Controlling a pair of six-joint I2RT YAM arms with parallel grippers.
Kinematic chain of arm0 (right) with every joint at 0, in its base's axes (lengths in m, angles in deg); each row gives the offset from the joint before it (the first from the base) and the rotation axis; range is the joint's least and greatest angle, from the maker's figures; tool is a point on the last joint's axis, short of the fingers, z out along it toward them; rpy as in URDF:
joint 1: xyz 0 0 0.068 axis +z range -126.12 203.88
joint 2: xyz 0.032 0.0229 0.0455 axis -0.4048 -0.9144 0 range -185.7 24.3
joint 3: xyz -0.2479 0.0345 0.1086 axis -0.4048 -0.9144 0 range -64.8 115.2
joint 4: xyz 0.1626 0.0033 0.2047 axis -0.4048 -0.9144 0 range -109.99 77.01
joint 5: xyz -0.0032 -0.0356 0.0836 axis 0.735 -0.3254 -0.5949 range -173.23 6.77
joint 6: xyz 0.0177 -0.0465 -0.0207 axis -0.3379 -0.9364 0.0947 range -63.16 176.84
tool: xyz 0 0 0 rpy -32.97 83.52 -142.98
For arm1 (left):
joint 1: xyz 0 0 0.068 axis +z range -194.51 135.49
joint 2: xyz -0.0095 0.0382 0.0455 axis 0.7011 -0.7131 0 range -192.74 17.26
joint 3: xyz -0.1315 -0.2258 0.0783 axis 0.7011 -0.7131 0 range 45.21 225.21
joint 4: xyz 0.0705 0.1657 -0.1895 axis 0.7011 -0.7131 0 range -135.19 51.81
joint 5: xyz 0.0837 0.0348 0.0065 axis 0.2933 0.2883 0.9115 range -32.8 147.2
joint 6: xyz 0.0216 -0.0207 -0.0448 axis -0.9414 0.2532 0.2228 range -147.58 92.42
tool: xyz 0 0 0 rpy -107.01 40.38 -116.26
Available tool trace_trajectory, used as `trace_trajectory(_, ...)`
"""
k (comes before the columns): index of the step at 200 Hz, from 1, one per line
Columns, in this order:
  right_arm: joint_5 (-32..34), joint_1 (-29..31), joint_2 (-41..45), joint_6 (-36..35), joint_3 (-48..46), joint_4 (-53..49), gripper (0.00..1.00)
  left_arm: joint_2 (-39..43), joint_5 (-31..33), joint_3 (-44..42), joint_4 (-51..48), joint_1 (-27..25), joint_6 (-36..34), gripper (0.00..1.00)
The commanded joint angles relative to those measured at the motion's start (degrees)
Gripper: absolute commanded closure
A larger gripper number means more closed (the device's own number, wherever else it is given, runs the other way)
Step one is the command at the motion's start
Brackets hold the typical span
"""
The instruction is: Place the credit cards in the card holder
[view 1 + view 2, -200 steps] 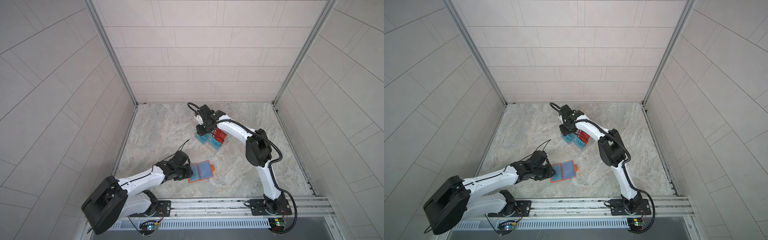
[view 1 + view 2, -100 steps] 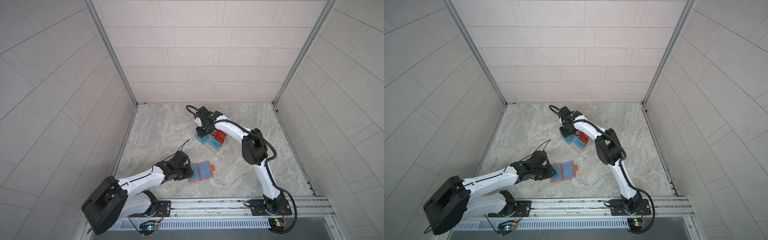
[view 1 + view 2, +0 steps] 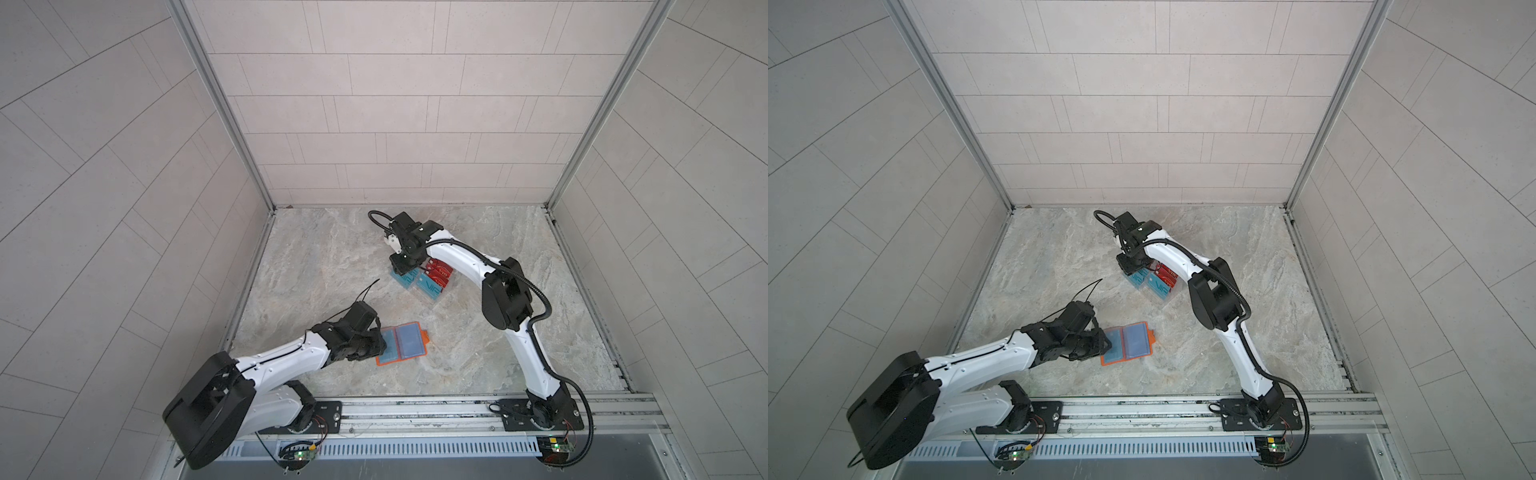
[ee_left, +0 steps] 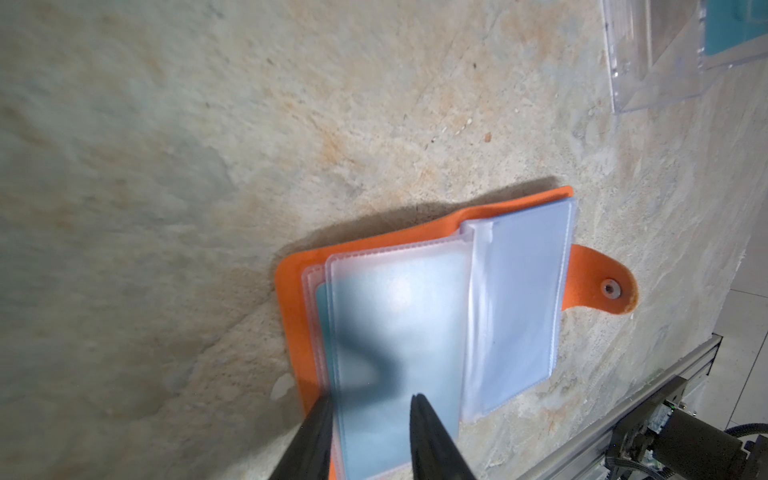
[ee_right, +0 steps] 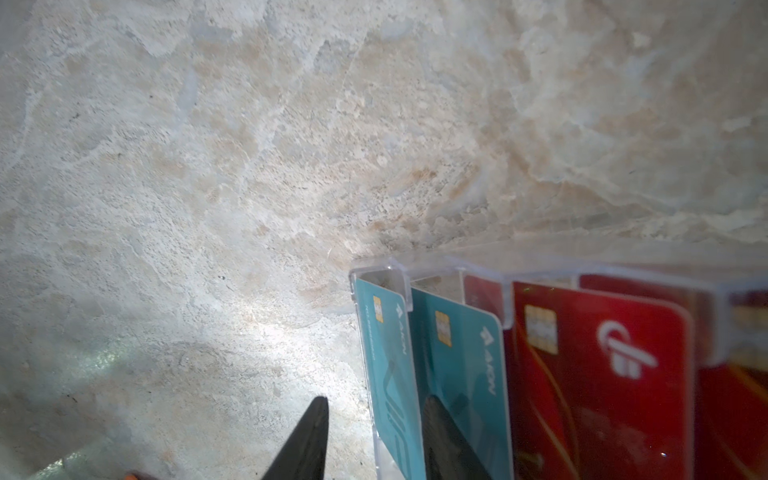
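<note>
One wallet (image 4: 291, 299), one rack (image 5: 436, 259) holding two teal cards (image 5: 461, 365) and at least two red cards (image 5: 602, 395); left fingers (image 4: 436, 449) and right fingers (image 5: 307, 440) spread apart.

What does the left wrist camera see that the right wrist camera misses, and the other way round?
Only the left wrist view: the open orange card holder with its clear sleeves and snap tab, and the left tool with a finger on either side of one sleeve.
Only the right wrist view: the red cards, the chips on the teal cards, and the right tool open around the front teal card.
Both: the marble table and the clear rack.
</note>
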Motion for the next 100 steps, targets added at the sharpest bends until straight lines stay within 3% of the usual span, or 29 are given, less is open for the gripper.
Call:
trace_trajectory(1, 2.8, 0.4, -1.8, -2.3, 1.4, -2.2, 0.58, -0.1, 0.8, 0.4, -0.8, -0.3, -0.8, 0.64)
trace_trajectory(79, 1.1, 1.0, -3.3, -2.9, 2.1, -2.8, 0.59, -0.4, 0.6, 0.8, -1.1, -0.3, -1.0, 0.64)
trace_trajectory(100, 1.5, 1.1, -3.0, -2.9, 2.5, -3.1, 0.64, -0.5, 0.7, 0.9, -1.3, -0.3, -1.1, 0.64)
